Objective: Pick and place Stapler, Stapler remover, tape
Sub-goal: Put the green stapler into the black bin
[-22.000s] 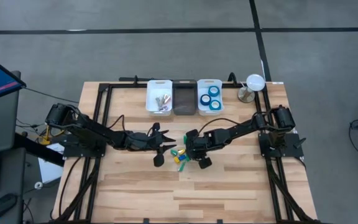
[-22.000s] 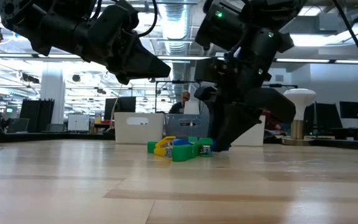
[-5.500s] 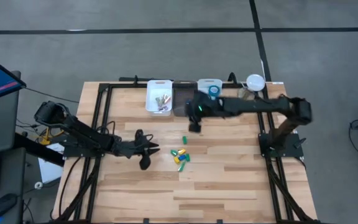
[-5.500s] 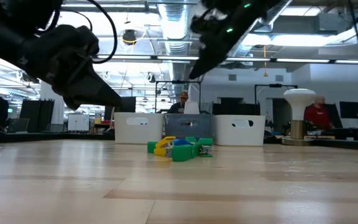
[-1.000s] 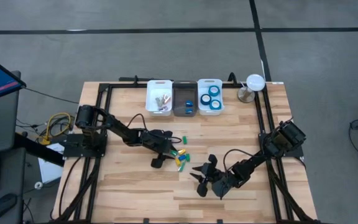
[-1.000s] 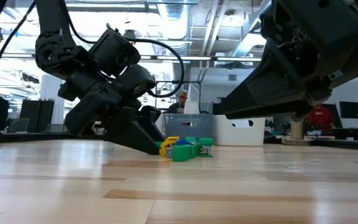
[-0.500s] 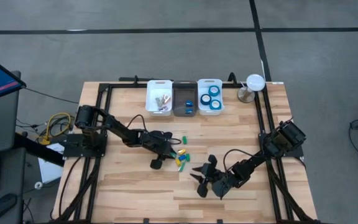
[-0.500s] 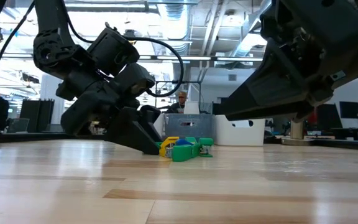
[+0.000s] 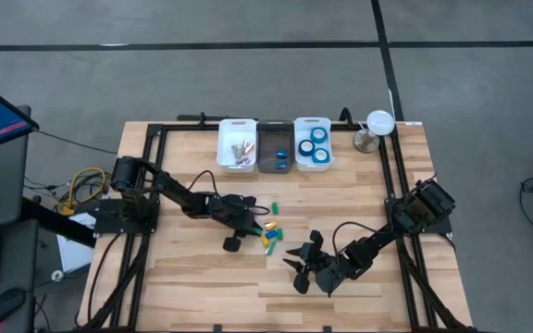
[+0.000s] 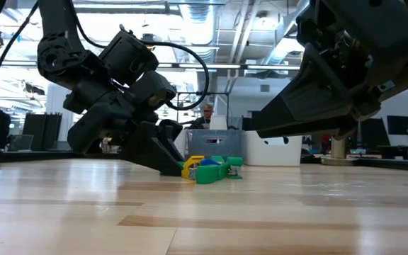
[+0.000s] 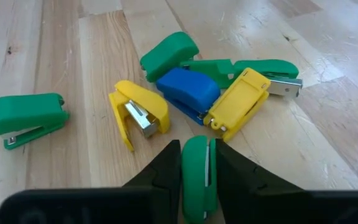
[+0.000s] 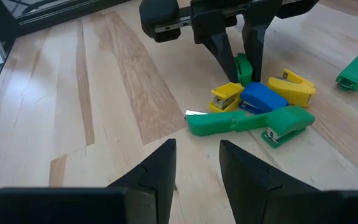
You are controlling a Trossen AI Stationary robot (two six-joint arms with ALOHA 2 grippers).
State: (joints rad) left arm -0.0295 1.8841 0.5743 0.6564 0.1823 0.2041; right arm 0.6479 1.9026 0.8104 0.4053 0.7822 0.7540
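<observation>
the left pincer [image 11: 199, 180] is low on the desk [image 9: 202, 277] at the near edge of a small pile of staplers, and its two fingers [image 11: 166, 171] are pinching a green stapler [image 11: 197, 174] that stands on edge between them. just beyond that piece lie a yellow stapler [image 11: 138, 115], a blue stapler [image 11: 188, 90], a second yellow one [image 11: 238, 102] and two more green ones behind [image 11: 169, 55], all touching or nearly so. another green stapler [image 11: 22, 118] lies apart from the pile, off to one side.

in the high view the left pincer [image 9: 248, 222] sits right at the pile's left side, mid-desk. the right pincer [image 9: 305, 264] hangs over bare desk nearer the front edge, well apart from the pile, with its fingers [image 12: 157, 165] spread and nothing between them.

along the far edge stand three bins side by side: a white bin [image 9: 222, 148] with small metal pieces, a dark bin [image 9: 265, 155] with two blue pieces in it, and a white bin [image 9: 300, 125] holding the tape [image 9: 317, 145], several blue rolls. a white lamp [image 9: 378, 122] stands just right of the bins.
</observation>
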